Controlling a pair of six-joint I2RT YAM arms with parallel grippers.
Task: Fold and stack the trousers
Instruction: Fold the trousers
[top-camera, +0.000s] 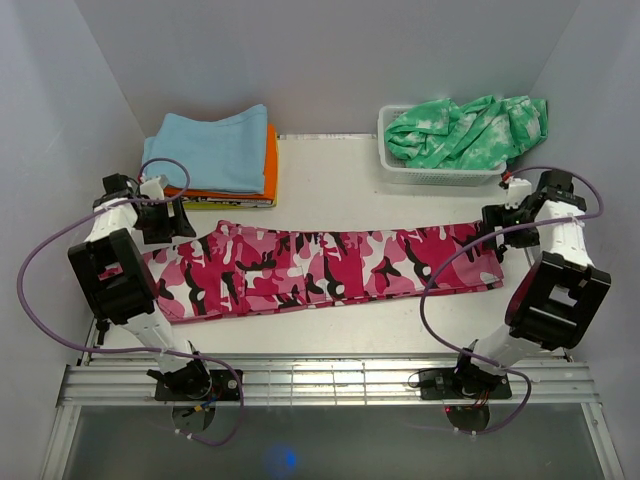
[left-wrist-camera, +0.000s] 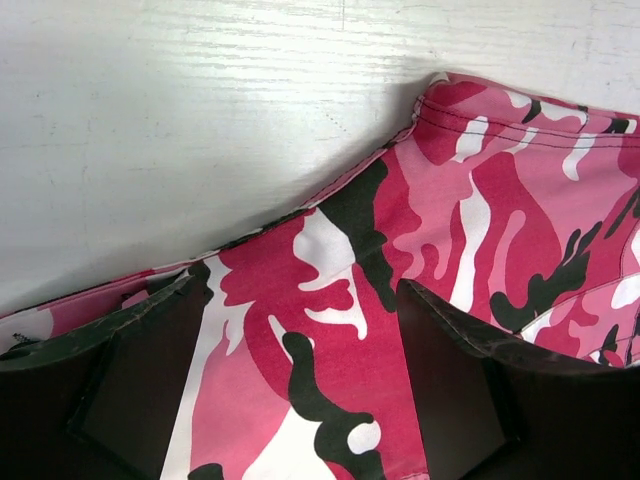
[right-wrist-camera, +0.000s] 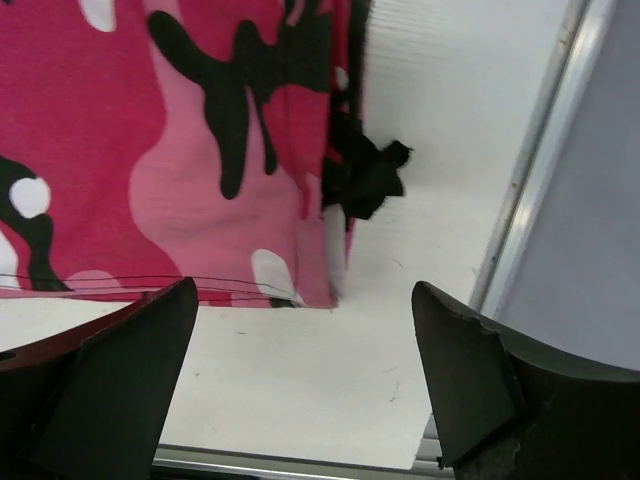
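Since the left gripper (left-wrist-camera: 300, 330) and right gripper (right-wrist-camera: 305, 300) are both spread wide with nothing pinched, I'd say the main risk is a bad grab. The left one hovers over the waist end of the trousers (top-camera: 320, 270), which lie flat across the middle of the surface (top-camera: 380, 190). Closing there could catch just the top layer (it looks doubled over to me). The right one sits at the hem corner with mostly bare surface beneath, so it might shut on air. Farther back, a sloppy swing could knock the folded stack (top-camera: 215, 155) or the basket (top-camera: 440, 180).
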